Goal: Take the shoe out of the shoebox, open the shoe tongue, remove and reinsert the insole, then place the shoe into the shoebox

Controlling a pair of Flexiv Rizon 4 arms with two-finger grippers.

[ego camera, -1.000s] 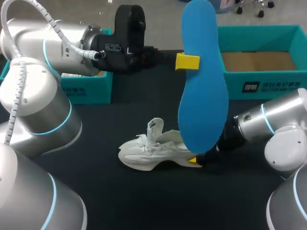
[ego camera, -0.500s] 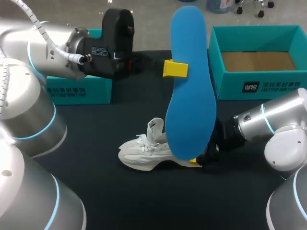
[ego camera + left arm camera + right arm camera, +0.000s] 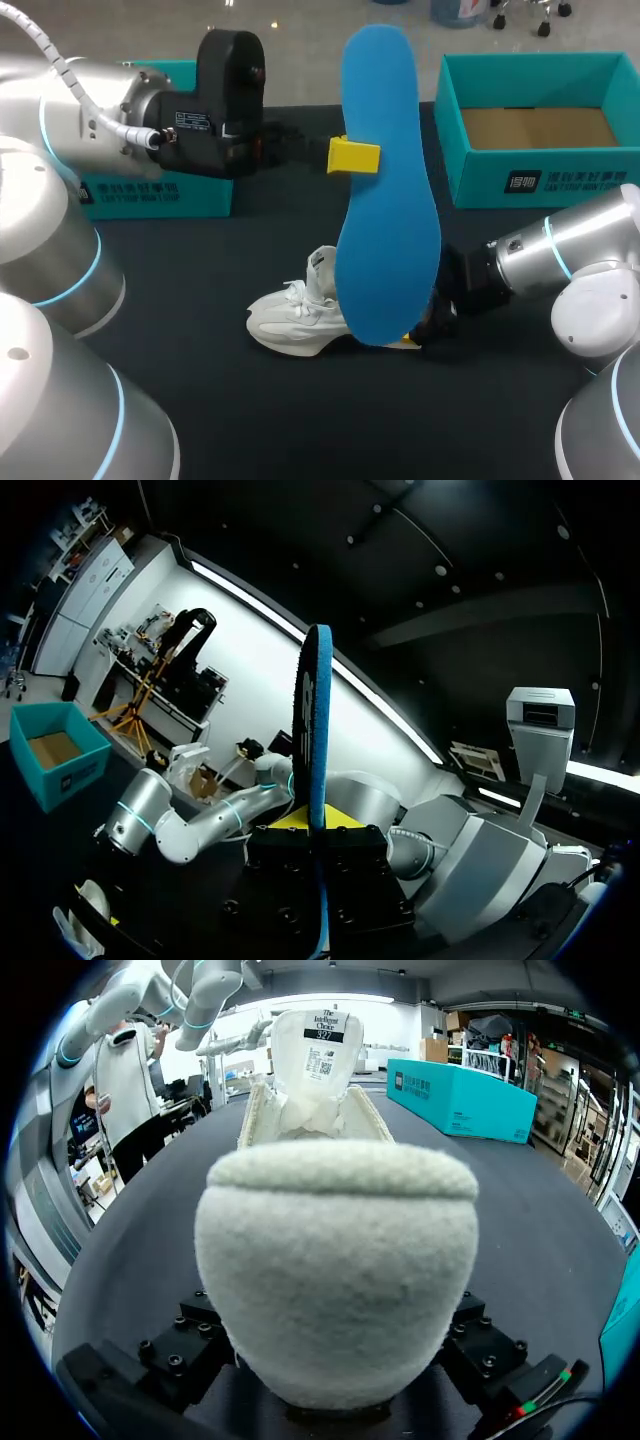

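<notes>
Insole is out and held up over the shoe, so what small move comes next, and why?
Probably tip the blue insole, lower end first, toward the opening of the shoe and start lowering it. The left gripper holds the insole upright above the shoe, the right gripper grips the heel, and the tongue stands open.

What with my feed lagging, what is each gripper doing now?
Left gripper: shut on insole.
Right gripper: at shoe heel, cannot tell.

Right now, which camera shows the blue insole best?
Head view: the insole shows its whole face, pinched by the left gripper. Left wrist view shows only its thin edge; right wrist view shows none of it.
</notes>
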